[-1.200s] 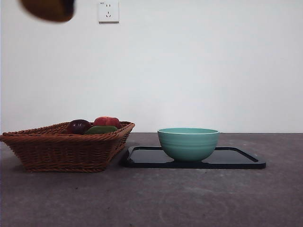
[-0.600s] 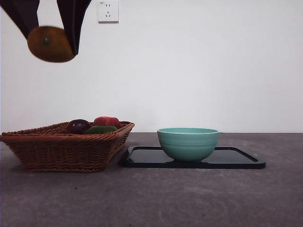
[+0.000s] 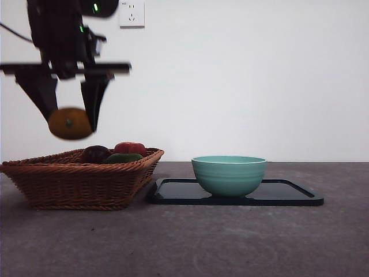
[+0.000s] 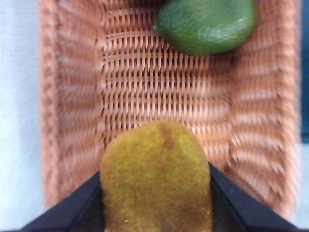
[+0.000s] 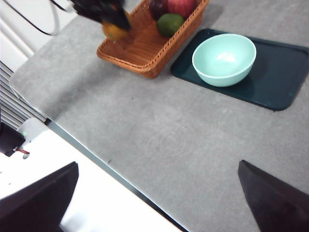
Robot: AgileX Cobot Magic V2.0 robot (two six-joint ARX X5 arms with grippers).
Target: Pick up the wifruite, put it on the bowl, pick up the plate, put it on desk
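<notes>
Wifruite (image 3: 70, 124) first: your left gripper (image 3: 69, 115) has its two jaws closed on that one orange-brown fruit and holds it in the air above the basket (image 3: 81, 179), so by my judgement you are in the lowering step and must next bring it down into the basket before letting go. Three fruits remain in the basket, one purple (image 3: 95, 153), one red (image 3: 130, 148), one green (image 4: 206, 24), and your right gripper (image 5: 159, 203) waits spread wide and empty, well apart over the desk (image 5: 159, 125).
</notes>
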